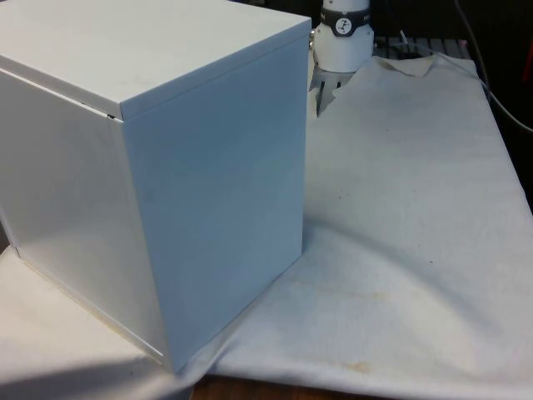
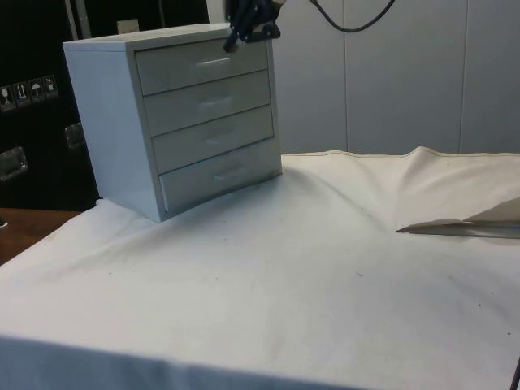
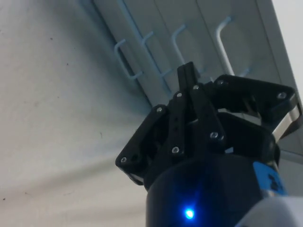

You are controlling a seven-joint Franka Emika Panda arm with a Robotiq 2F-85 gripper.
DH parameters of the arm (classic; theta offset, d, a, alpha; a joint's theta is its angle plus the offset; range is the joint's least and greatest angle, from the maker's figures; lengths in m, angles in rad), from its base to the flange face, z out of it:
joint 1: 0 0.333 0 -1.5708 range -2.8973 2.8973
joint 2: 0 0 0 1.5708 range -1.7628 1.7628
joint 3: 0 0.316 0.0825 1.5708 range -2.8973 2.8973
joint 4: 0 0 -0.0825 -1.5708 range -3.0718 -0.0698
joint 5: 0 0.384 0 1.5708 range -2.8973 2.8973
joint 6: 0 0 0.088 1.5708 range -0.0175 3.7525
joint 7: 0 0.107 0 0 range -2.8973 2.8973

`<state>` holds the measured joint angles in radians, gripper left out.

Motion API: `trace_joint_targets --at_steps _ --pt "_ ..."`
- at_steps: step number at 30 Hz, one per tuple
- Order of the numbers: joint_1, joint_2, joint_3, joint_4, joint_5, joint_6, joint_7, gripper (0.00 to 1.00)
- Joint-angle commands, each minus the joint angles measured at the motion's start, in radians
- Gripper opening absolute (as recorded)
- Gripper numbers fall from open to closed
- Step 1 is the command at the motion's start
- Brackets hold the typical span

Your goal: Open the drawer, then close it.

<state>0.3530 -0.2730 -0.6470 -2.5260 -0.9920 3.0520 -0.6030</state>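
Note:
A white chest of drawers (image 2: pixel 175 114) stands on the cloth, with four drawers stacked one above another, all fronts looking flush. In the front view its plain back and side (image 1: pixel 166 167) face the camera. My gripper (image 2: pixel 232 42) hangs by the top drawer (image 2: pixel 203 65), just past that drawer's handle (image 2: pixel 213 61) and level with the chest's top edge. In the wrist view the two fingers (image 3: pixel 189 90) lie together, shut on nothing, pointing towards the row of drawer handles (image 3: pixel 182 42). They touch no handle.
The white cloth (image 2: pixel 309 268) stretches wide in front of the chest. A raised fold (image 2: pixel 459 227) lies at the side view's right, and the cloth humps at its far edge (image 2: pixel 422 153). The arm's white base (image 1: pixel 343 37) stands behind the chest.

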Motion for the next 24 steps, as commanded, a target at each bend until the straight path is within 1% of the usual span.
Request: trace_joint_targets --at_steps 1,5,6,8,9,10,11,12,19,20,21,24 --pt "-0.014 -0.005 0.008 0.008 -0.018 -0.001 0.009 0.0" --pt "-0.011 -0.007 0.007 0.006 -0.016 0.003 0.008 0.0" --pt "-0.011 -0.007 0.007 0.005 -0.016 0.004 0.007 0.03" --pt "-0.01 -0.007 0.006 0.005 -0.015 0.005 0.007 0.13" --pt "0.001 -0.005 0.001 -0.003 0.0 0.0 -0.001 0.18" --pt "0.001 -0.005 0.001 -0.003 0.0 0.0 -0.001 0.23" --pt "-0.009 -0.007 0.006 0.005 -0.015 0.006 0.007 0.29" --pt "-0.009 -0.007 0.006 0.004 -0.014 0.006 0.007 0.37" --pt "-0.009 -0.007 0.006 0.004 -0.014 0.007 0.006 0.73" --pt "0.002 -0.005 0.001 -0.003 0.0 0.001 -0.001 0.83" --pt "-0.007 -0.006 0.005 0.003 -0.012 0.006 0.005 0.83" --pt "-0.004 -0.006 0.003 0.001 -0.007 0.004 0.003 0.98"
